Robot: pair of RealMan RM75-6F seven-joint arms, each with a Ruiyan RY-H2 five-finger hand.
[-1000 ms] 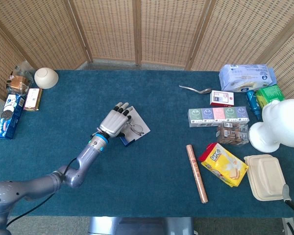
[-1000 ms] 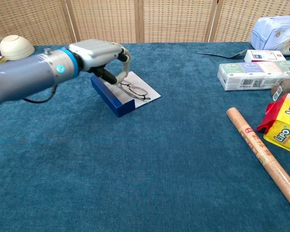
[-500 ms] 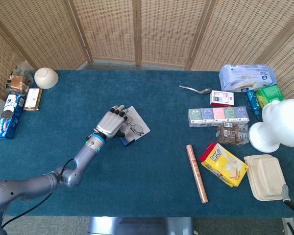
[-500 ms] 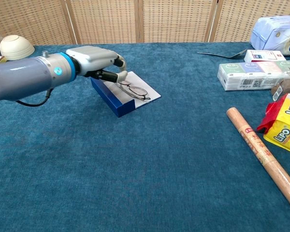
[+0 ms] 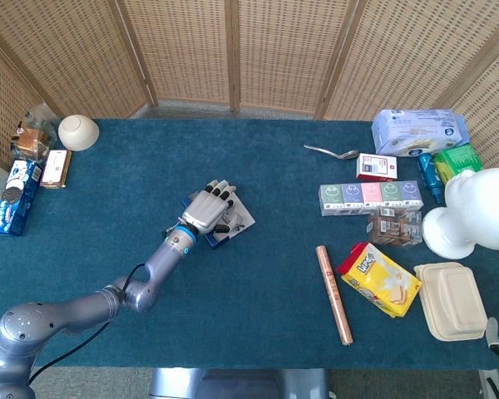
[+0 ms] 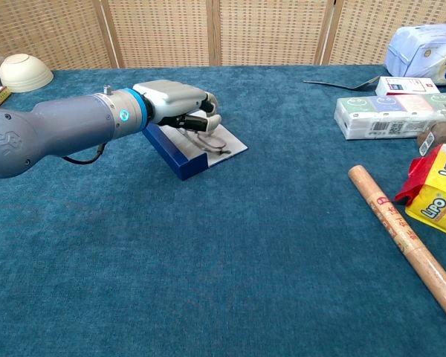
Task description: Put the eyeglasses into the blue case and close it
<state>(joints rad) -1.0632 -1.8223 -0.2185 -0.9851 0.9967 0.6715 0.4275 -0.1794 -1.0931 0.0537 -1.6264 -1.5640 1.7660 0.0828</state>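
Since the earlier frames the left hand (image 6: 180, 108) has shifted to the right and now lies over the open blue case (image 6: 180, 154), palm down, where before it stood nearer the case's left end. Its fingers (image 5: 224, 194) are curled down over the eyeglasses (image 6: 210, 142), which lie on the pale inner panel of the case; the fingertips appear to touch the frame, but whether they actually grip it cannot be told from either view. The case sits open on the blue cloth of the desk (image 6: 230, 268), its dark blue wall facing the chest camera, in the same spot as before.

The right hand is partly seen at the lower right edge of the head view.

Well apart on the right side of the desk lie a brown roll (image 5: 334, 293), a yellow snack bag (image 5: 381, 278), a row of small cartons (image 5: 370, 197) and a spoon (image 5: 331, 151). At the far left edge stand a pale bowl (image 5: 78, 131) and a blue biscuit packet (image 5: 15, 196).
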